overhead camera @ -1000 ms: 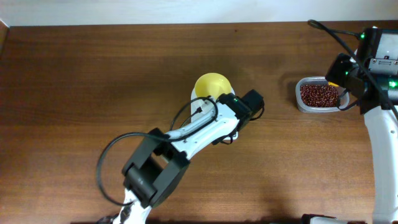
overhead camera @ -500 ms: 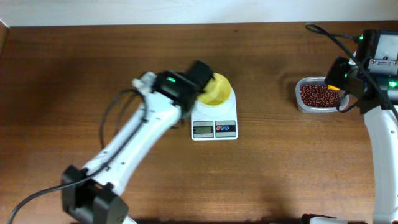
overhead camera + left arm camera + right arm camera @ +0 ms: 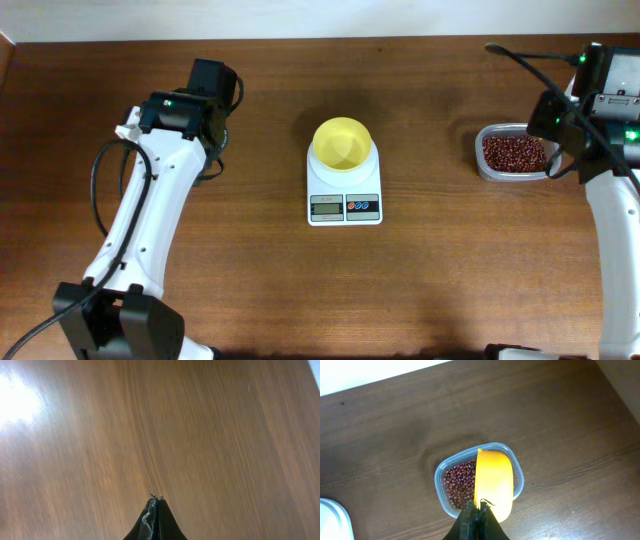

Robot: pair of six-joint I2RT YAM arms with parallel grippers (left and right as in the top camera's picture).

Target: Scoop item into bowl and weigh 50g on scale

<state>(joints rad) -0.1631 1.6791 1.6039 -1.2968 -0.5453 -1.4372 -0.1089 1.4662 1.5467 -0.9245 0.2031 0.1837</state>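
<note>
The pale yellow bowl (image 3: 343,142) sits empty on the white scale (image 3: 345,190) at the table's middle. The red-brown beans (image 3: 513,152) fill a clear tub (image 3: 484,160) at the right; they also show in the right wrist view (image 3: 459,482). My right gripper (image 3: 480,506) is shut on the bright yellow scoop (image 3: 494,482), which hangs over the tub (image 3: 439,477). In the overhead view the right gripper (image 3: 556,125) sits at the tub's right edge. My left gripper (image 3: 153,500) is shut and empty over bare wood, far left of the scale (image 3: 213,82).
The table's back edge meets a white wall at the top. The scale's corner (image 3: 332,516) shows at the lower left of the right wrist view. Cables trail from both arms.
My left arm has swung from over the bowl and scale away to the far left, uncovering both. The right gripper with the scoop has stayed over the tub.
</note>
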